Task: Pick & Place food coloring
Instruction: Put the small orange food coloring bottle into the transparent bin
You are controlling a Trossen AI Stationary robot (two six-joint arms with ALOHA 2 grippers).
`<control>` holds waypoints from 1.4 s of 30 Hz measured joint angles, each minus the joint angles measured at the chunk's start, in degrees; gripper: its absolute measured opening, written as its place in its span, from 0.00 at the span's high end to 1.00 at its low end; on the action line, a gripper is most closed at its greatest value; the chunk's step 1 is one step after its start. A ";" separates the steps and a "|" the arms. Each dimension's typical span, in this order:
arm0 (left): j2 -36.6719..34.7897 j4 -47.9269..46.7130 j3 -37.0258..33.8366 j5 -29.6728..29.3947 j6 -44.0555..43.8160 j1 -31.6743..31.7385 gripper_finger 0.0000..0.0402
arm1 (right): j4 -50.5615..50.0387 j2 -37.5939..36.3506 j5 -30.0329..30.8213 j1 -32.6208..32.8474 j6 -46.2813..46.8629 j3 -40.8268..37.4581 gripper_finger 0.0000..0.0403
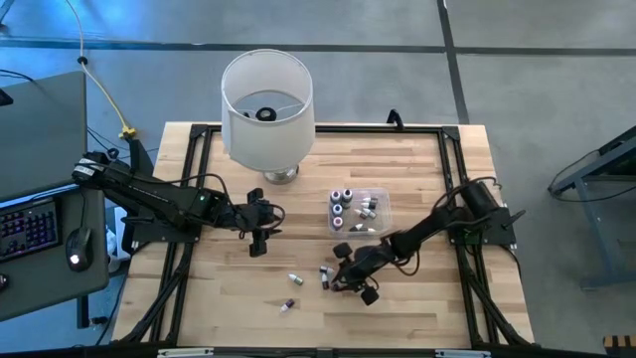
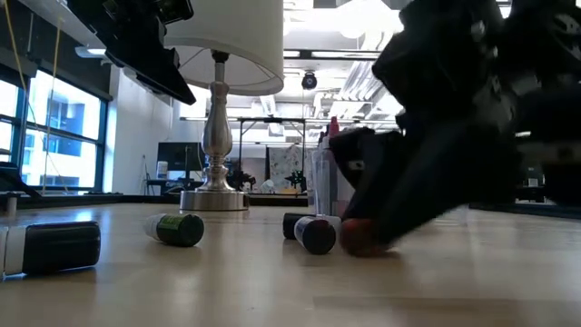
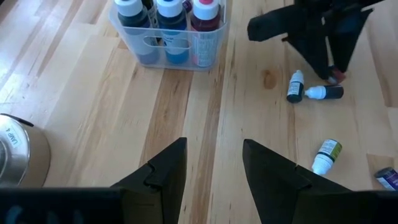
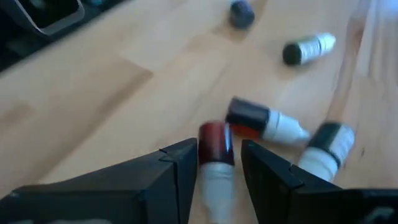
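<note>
Wooden planks form the bench (image 1: 417, 298), framed in black rails, with an office of windows and monitors visible behind it in the low view. A white lampshade (image 1: 266, 107) on a metal base stands near the far edge. Beside it sits a clear tub (image 1: 381, 202) already holding several upright food coloring bottles (image 3: 165, 12). Four more lie loose on the planks: a green-labelled bottle (image 3: 326, 155), a purple bottle (image 1: 288, 304), and a pair lying together (image 3: 314, 93) next to the right hand.

Right hand (image 4: 214, 171): lowered to the bench, fingers parted on either side of a red bottle (image 4: 214, 144) with a white cap, lying on its side; whether the pads touch it cannot be told. Left hand (image 3: 212, 171): open and empty, hovering over bare wood between the lamp and the tub.

Risks, as judged: the round red bottle may roll or squirt out of the fingers on closing, since it lies flat on smooth wood; the neighbouring dark bottle (image 4: 264, 122), just beside it, may be knocked or pinched along with it.

No brand name or label text can be read on any bottle; small lettering on the lamp base in the left wrist view begins with "LAMP".
</note>
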 joint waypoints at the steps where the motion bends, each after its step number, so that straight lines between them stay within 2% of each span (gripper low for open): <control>1: 0.00 0.00 0.00 -0.01 0.00 0.01 0.62 | -0.17 0.39 0.67 -0.12 -0.03 0.02 0.71; 11: 0.00 0.02 0.00 0.06 0.00 0.02 0.62 | -1.52 1.76 0.91 -0.90 0.06 0.17 0.71; 16: 0.00 0.00 0.00 0.06 0.00 0.01 0.62 | -0.49 1.37 0.36 -0.90 0.19 0.13 0.78; 20: 0.00 -0.05 0.00 0.04 0.00 0.01 0.62 | -1.63 -1.37 0.00 -0.90 0.21 -0.11 0.83; 23: 0.00 -0.04 0.00 0.04 0.00 0.00 0.62 | -3.60 -5.94 0.69 -0.90 -0.14 -0.02 0.83; 26: 0.00 -0.02 0.00 0.04 -0.10 -0.01 0.62 | -11.50 -12.70 5.91 -0.90 -0.37 -0.02 0.79; 29: 0.00 0.23 0.00 0.02 -1.09 0.02 0.62 | -24.21 -21.68 14.87 -0.90 -2.99 0.10 0.76; 32: 0.00 0.35 0.00 0.04 -2.49 -0.01 0.62 | -40.02 -28.89 26.57 -1.10 -1.42 0.11 0.79; 34: 0.00 0.35 0.00 0.32 -3.78 0.02 0.62 | -50.01 -32.27 31.87 -1.99 2.23 0.07 0.83; 38: 0.23 0.41 0.00 2.86 -5.34 0.02 0.62 | -63.46 -35.35 36.09 -5.64 10.48 0.00 0.91; 42: 1.34 0.21 -0.02 4.41 -5.52 -0.01 0.62 | -64.69 -35.70 34.80 -9.54 12.15 -0.04 0.98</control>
